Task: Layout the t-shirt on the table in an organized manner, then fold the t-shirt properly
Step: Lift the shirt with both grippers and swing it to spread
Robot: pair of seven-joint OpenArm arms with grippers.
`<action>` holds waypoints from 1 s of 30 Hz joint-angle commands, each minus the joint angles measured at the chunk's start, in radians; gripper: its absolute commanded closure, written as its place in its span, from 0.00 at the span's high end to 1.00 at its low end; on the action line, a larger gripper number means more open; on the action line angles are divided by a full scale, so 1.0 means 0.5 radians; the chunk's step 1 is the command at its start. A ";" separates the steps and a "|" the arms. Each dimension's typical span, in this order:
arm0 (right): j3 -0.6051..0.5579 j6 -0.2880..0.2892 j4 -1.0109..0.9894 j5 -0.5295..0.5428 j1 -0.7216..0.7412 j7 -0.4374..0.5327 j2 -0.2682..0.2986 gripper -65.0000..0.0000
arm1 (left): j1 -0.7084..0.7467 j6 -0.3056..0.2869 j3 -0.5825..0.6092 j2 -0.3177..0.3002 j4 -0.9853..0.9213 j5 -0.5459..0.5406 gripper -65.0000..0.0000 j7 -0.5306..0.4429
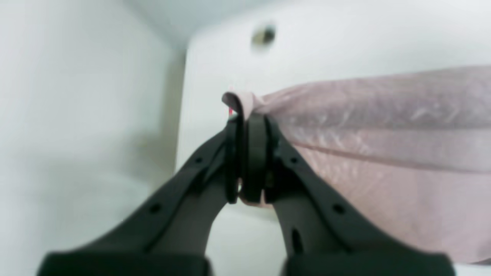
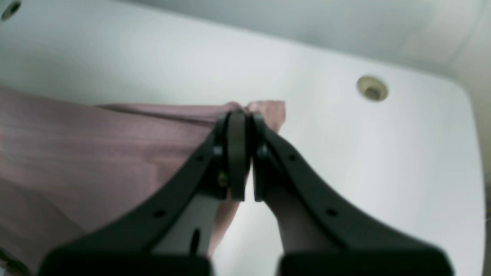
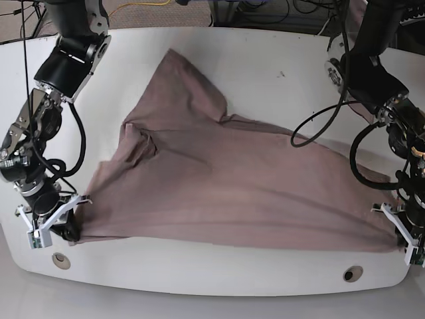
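The mauve-brown t-shirt (image 3: pixel 219 193) is held up over the white table (image 3: pixel 279 60), its straight edge stretched along the front and one part reaching toward the back. My left gripper (image 3: pixel 398 240) is at the front right, shut on a shirt corner. In the left wrist view the gripper (image 1: pixel 247 119) pinches the cloth (image 1: pixel 383 153), which stretches taut to the right. My right gripper (image 3: pixel 69 232) is at the front left, shut on the other corner. In the right wrist view the gripper (image 2: pixel 239 115) holds the cloth (image 2: pixel 96 145), which stretches left.
Two grommet holes (image 3: pixel 61 260) (image 3: pixel 352 273) sit near the table's front edge, just in front of the grippers. One also shows in the left wrist view (image 1: pixel 264 35) (image 2: pixel 372 89) and two in the right. Cables (image 3: pixel 279 13) lie behind the table. A sliver of red tape (image 1: pixel 230 112) shows by the left gripper.
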 commanded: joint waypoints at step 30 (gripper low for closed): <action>-0.898 0.034 -0.336 0.020 1.454 -0.028 0.656 0.00 | -1.171 0.006 0.280 0.073 -0.035 0.017 0.00 0.052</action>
